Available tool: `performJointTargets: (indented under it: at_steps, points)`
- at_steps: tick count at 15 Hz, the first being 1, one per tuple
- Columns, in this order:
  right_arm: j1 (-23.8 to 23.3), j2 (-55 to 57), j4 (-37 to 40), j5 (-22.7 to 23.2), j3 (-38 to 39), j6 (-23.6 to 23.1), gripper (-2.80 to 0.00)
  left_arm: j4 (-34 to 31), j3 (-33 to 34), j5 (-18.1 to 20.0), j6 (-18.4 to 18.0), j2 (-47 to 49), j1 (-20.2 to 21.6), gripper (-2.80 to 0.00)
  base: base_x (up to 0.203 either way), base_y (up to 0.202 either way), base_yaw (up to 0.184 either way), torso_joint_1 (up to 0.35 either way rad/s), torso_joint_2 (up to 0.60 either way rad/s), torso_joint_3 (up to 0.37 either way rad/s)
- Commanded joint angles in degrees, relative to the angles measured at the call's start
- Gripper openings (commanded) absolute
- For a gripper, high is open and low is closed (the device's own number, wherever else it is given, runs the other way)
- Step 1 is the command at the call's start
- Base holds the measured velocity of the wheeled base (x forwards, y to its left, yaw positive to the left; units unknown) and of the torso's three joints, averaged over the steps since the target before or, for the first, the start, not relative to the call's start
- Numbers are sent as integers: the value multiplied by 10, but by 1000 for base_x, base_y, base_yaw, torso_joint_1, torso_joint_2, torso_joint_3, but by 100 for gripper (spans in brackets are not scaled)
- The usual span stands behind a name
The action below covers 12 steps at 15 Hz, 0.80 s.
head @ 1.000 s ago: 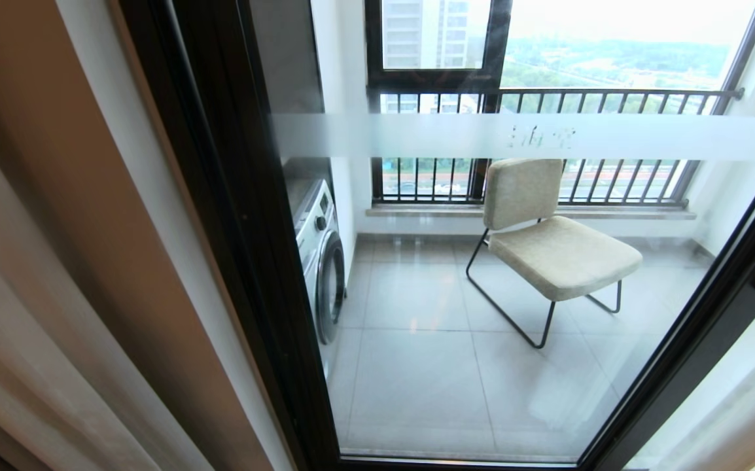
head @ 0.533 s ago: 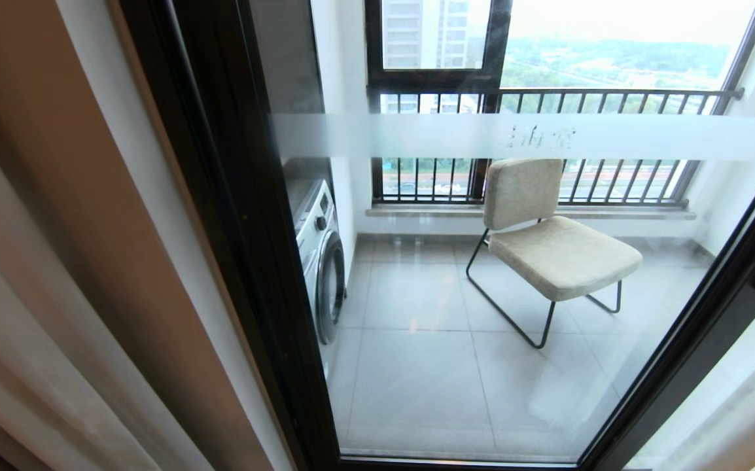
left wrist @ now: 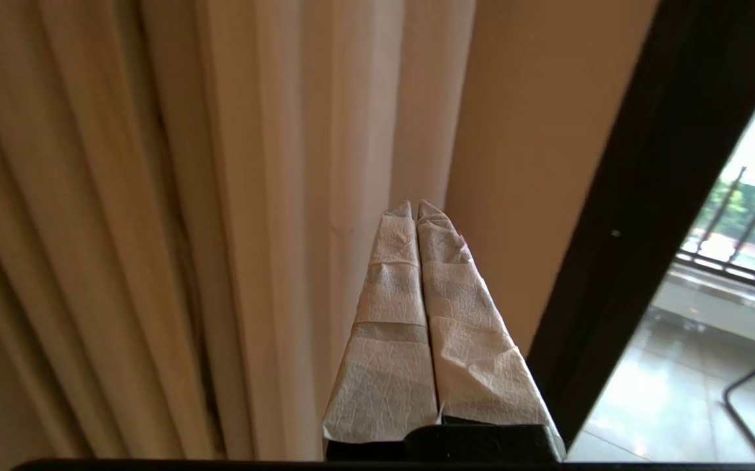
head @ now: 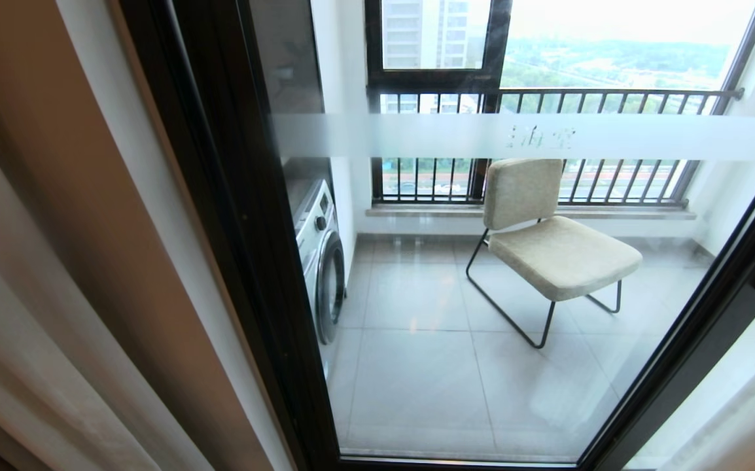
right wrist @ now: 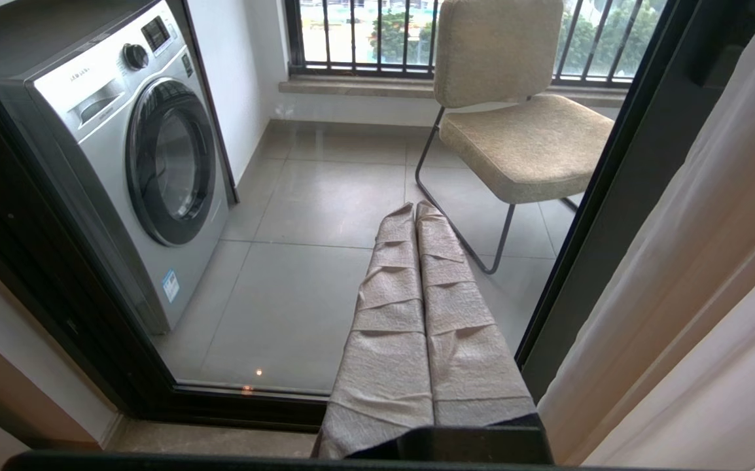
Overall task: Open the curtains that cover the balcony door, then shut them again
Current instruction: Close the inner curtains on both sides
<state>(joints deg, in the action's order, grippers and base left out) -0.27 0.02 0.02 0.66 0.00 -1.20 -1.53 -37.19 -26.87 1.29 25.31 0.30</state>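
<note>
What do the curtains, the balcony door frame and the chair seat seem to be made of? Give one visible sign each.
Curtains: likely thick woven cream fabric, matte, hanging in soft pleats.
Balcony door frame: probably dark painted metal, smooth with faint sheen.
Chair seat: looks like nubby beige upholstery on thin black metal rod legs.

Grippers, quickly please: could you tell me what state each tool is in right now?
Left gripper: closed, holding nothing, pointed at the gathered cream-beige pleated curtains.
Right gripper: closed, holding nothing, facing the dark-framed glass balcony door.
</note>
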Motion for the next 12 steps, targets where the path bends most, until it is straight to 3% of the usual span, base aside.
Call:
performJointTargets:
  at_steps: [1,2,8,12]
  points:
    - [0,0,0,0,0,0,-280,1,-35,-34,1,78,0,-79,0,0,0,0,0,0]
    - [0,0,1,0,0,0,-280,5,-43,-42,4,97,1,0,0,0,0,0,0,0]
    - [0,0,0,0,0,0,-280,42,-73,-72,54,192,5,0,0,0,0,0,0,0]
    - [0,0,0,0,0,0,-280,43,-113,-68,75,268,62,0,0,0,0,0,0,0]
